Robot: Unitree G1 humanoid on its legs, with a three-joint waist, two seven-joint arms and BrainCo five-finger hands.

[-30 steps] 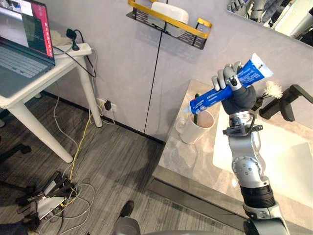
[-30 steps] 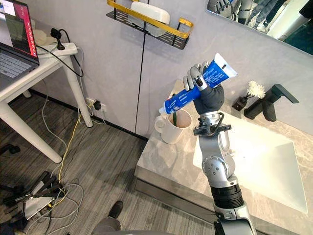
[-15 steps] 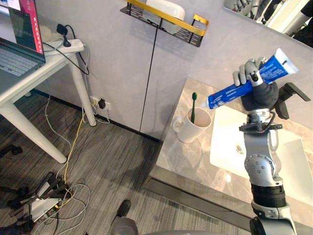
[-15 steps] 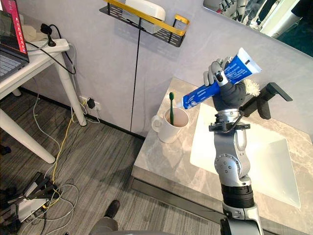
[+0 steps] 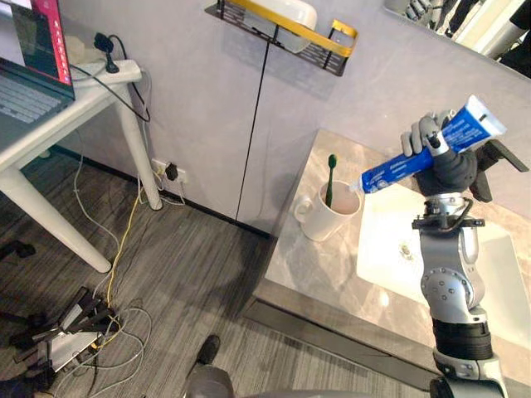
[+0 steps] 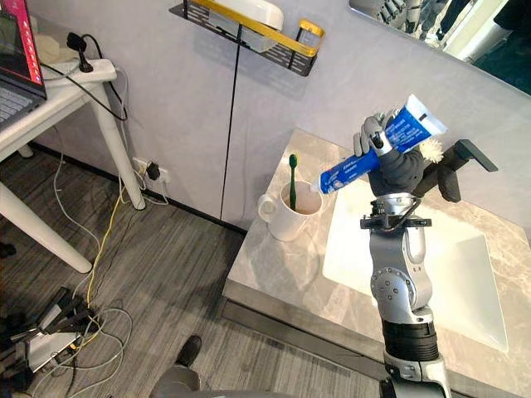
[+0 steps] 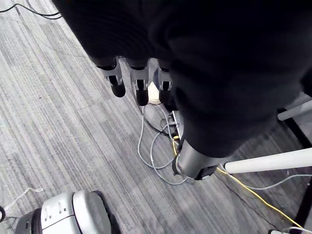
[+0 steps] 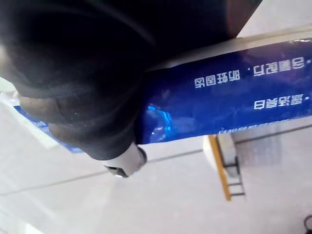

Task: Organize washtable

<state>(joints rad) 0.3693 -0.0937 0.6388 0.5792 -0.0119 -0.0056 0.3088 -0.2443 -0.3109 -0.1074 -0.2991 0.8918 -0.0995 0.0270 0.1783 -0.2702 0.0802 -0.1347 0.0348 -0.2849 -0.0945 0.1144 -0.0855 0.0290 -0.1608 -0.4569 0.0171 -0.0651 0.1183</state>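
1. Left hand: hangs at the robot's side above the floor. Fingers are straight and apart; nothing is held. It has no part in the current step.

2. Right hand: raised above the worktop with its fingers curled round a blue toothpaste tube. The grip sits near the tube's middle. The right wrist view confirms that the tube is clamped against the palm. The tube is tilted, with the crimped end up and behind the hand and the cap end down and ahead of it.

3. Below and ahead of the fingertips: a white mug stands on the worktop with a green toothbrush upright in it. The cap end is just beside the mug's rim, above it and not touching.

4. Directly under the hand: the sink basin. Just behind the hand: a black faucet.

5. Well beyond the mug, on the wall: a black and gold shelf carrying a white item.

6. Task status, as a judgement: the toothbrush is stowed. The tube is picked up but not placed. What is left is probably to lower it, cap first, into the mug beside the brush and then let go.
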